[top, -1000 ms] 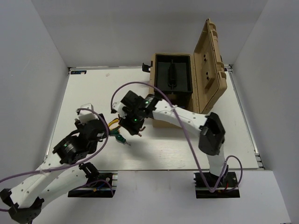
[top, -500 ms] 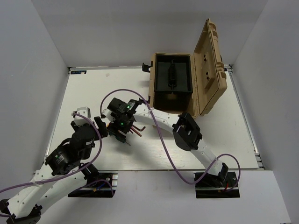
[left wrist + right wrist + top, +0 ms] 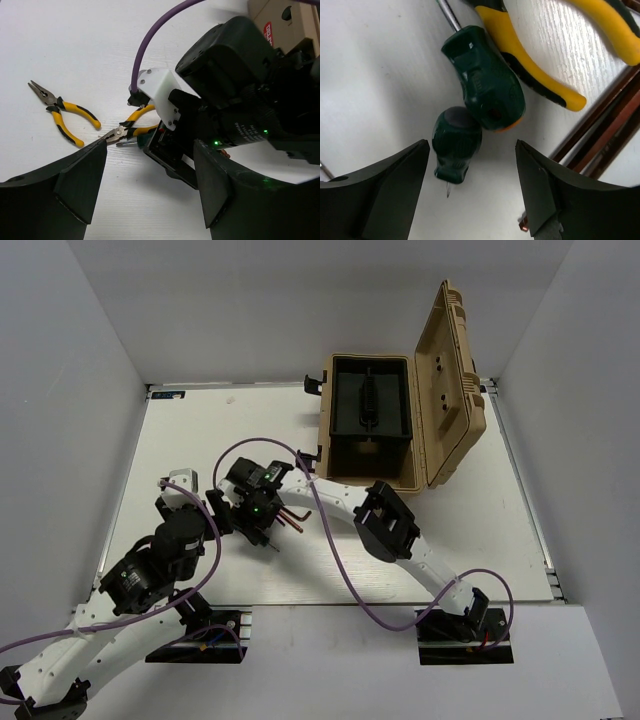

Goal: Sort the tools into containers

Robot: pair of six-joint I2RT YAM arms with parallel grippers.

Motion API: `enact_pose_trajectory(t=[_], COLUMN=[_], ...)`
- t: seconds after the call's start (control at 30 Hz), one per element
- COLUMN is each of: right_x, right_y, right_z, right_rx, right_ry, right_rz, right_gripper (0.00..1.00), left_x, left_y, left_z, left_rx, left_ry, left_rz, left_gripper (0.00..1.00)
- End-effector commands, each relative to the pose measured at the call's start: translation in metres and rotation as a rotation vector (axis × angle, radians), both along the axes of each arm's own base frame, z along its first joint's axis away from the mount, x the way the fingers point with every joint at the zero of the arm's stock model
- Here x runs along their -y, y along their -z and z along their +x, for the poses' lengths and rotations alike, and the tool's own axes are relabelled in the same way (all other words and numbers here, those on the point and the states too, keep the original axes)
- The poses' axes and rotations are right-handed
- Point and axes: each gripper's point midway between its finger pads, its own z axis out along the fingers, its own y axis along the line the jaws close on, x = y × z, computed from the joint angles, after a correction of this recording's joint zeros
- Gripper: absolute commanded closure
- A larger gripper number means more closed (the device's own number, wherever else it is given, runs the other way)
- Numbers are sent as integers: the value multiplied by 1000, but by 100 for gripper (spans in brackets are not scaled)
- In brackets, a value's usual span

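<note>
Now my spread right gripper (image 3: pixel 472 190) is hovering over the stubby screwdriver (image 3: pixel 456 140), risking snagging the larger screwdriver (image 3: pixel 485 85) touching it.

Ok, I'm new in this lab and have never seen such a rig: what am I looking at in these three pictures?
Two robot arms are bolted at the near edge of a white table. The wide picture looks down from above and behind them. The other two come from a camera on each wrist, so the dark shapes at the bottom are that arm's own fingers. An open tan case stands at the back. Loose tools lie in front: one pair of yellow-handled pliers apart, a second pair beside a larger green screwdriver, a stubby green screwdriver and dark-red hex keys. The left gripper and right gripper are both open and hold nothing. The right one hangs just above the screwdrivers.
</note>
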Motion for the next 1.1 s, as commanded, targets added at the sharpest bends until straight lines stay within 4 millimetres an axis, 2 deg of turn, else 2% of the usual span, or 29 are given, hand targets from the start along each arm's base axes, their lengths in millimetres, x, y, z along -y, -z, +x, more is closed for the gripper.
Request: enact_pose_trajectory(t=[0.0,0.1,0.2,0.23,0.5,0.6,0.63,0.7,0.73,0.77,0.83,0.97,1.07], right_x=[-18,-15,-11,-9,9,17,16,17,15,15,14,14,14], right_y=[-6,2,6,6,12,5,-8,-19,-43,-50,-82,-129,-164], right_z=[6,7,8,8,-1,-2,-3,-5,-10,-14,-21,-41,-38], right_rx=[36,57,68,72,106,102,106,84,83,71,56,-20,16], right_ry=[20,35,50,54,54,56,52,45,32,18,-10,-80,-98], right_rz=[47,20,-1,-6,-71,-77,-57,-35,14,31,99,203,270], right_gripper=[24,28,41,48,70,80,82,86,88,89,93,95,95], left_x=[2,2,-1,-2,-3,-3,-3,-2,-2,-1,-1,0,-1], left_y=[0,0,0,0,1,1,1,3,3,4,4,4,2], left_z=[1,1,0,1,0,0,0,1,1,1,1,3,2], left_rx=[1,1,4,7,1,1,1,-6,-6,-12,-12,-12,-4], left_ry=[7,7,-5,-14,-17,-17,-17,-17,-17,-17,-17,-17,-17], left_rz=[4,4,-6,-4,-7,-7,-7,-1,-1,6,6,6,-3], left_gripper=[20,20,20,20,21,22,22,24,24,25,26,28,29])
